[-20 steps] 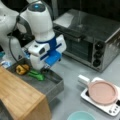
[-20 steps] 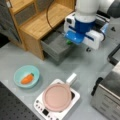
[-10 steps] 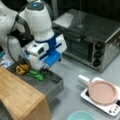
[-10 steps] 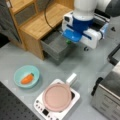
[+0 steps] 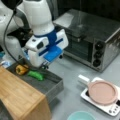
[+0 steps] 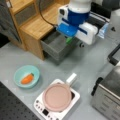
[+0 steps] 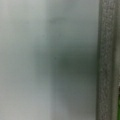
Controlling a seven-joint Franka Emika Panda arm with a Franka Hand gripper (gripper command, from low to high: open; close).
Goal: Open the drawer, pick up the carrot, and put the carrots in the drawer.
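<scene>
The drawer (image 5: pixel 47 83) stands pulled out from the wood-topped cabinet (image 5: pixel 20 97) in both front views, its dark grey walls exposed, so the opening step looks done. Inside it lie a green elongated toy (image 5: pixel 35 75) and a yellow chunky toy (image 5: pixel 21 69). The gripper (image 5: pixel 45 67) hangs low at the drawer's front edge, just beside the green toy; under the blue-and-white hand body the claw is released, and nothing orange shows at it. The wrist view shows only bare grey table and the drawer's grey wall (image 7: pixel 106 60) along its right side, with a sliver of green at the bottom right corner. The carrot (image 6: pixel 27 78) lies in the teal bowl (image 6: pixel 17 72), well apart from the drawer, toward a front view's bottom left, with open table between. A silver toaster oven (image 5: pixel 92 40) and a white cooker with a pink pan on it stand off to the side. Judging from this, the pick-up has not begun. Done well, it calls for lifting clear of the drawer wall before travelling, coming down over the bowl's middle, and closing across the carrot's narrow width without catching the rim.
</scene>
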